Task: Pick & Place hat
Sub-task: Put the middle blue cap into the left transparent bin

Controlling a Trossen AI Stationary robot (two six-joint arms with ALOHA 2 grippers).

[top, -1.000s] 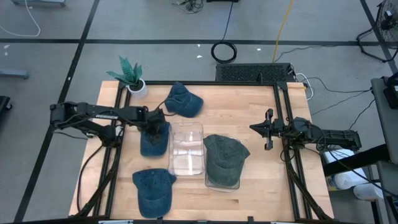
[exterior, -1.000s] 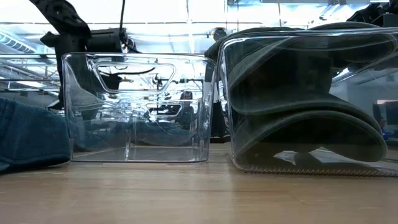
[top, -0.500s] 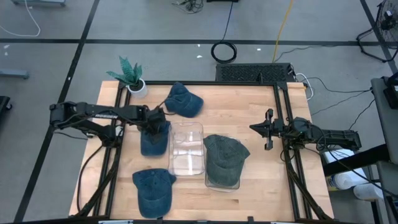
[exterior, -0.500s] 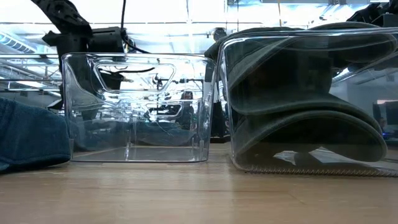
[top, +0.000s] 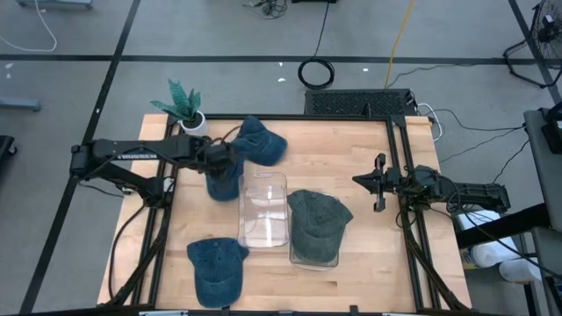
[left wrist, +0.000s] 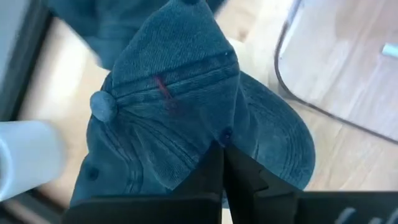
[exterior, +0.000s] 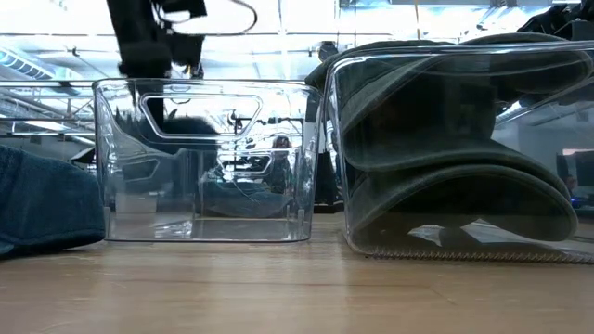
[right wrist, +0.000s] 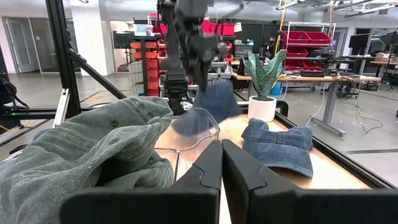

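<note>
Pale butcher-block table (top: pixel 351 167) with a black frame, sitting on a grey floor with taped lines. So the left gripper (top: pixel 219 164) has its fingers pinched tight on a blue denim hat (top: pixel 223 181), which hangs off it just beside the far left corner of the clear bin (top: pixel 263 211). In the left wrist view that hat (left wrist: pixel 186 118) is soft, washed denim, crumpled into a peak, with stitched seams, a fabric button on top and a tiny red mark I can't read. Looks lifted clear of the wood, but the overhead angle doesn't settle it.

Both bins are see-through hard plastic with rounded corners. The second bin (top: pixel 314 230) touches the first on its right and is stuffed with a grey-green hat (top: pixel 316 224) in a coarser faded weave, folded thick in the low view (exterior: pixel 445 186).

Two more denim hats lie flat: one (top: pixel 262 140) at the far edge near a spiky plant (top: pixel 183 102) in a white pot, another (top: pixel 215 268) at the near left corner.

The right gripper (top: pixel 379 183) sits at the table's right edge, fingers together on nothing. White lettering on the left arm is too small to read.
</note>
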